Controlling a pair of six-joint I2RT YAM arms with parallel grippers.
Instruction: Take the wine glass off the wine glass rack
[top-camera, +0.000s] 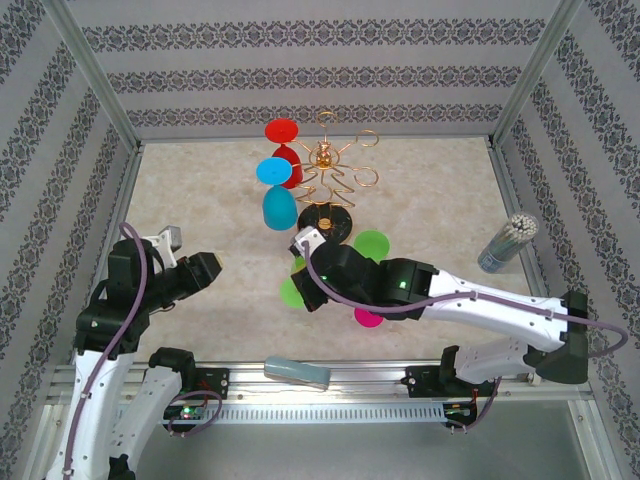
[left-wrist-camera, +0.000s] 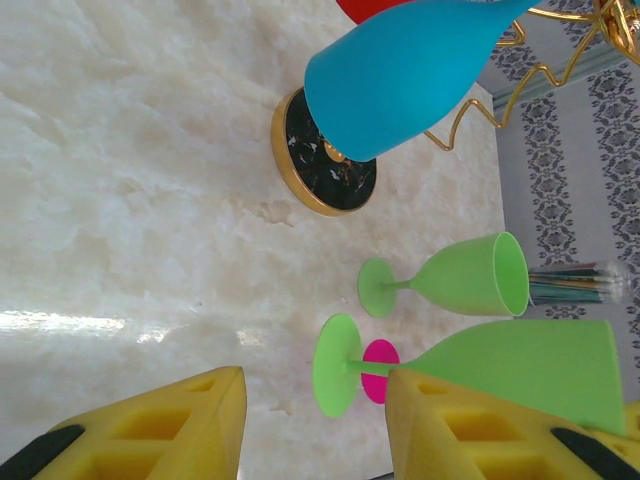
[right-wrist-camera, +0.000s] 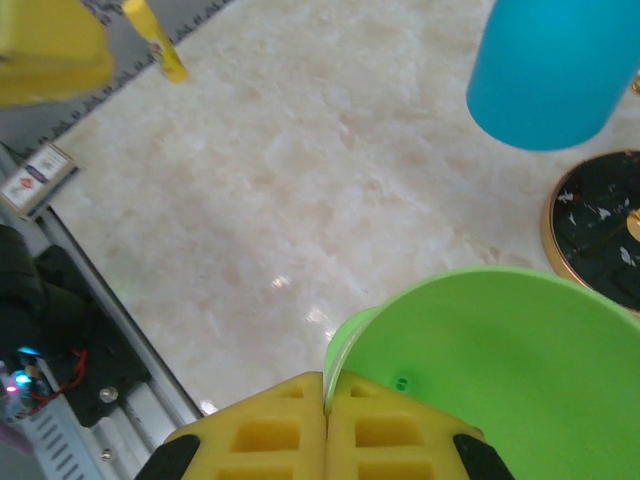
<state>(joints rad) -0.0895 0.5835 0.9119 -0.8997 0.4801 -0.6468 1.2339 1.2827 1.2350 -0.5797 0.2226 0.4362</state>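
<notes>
Holding: my right gripper is clenched on the green wine glass at its rim, just in front of the wine glass rack.
Axis: stem seemingly slants away from the rack, leftward.
Left gripper: released, farther left of the rack.

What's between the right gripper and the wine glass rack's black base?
The right wrist view shows the green wine glass, rim pinched by the right gripper, its bowl filling most of the stretch toward the rack base.
</notes>
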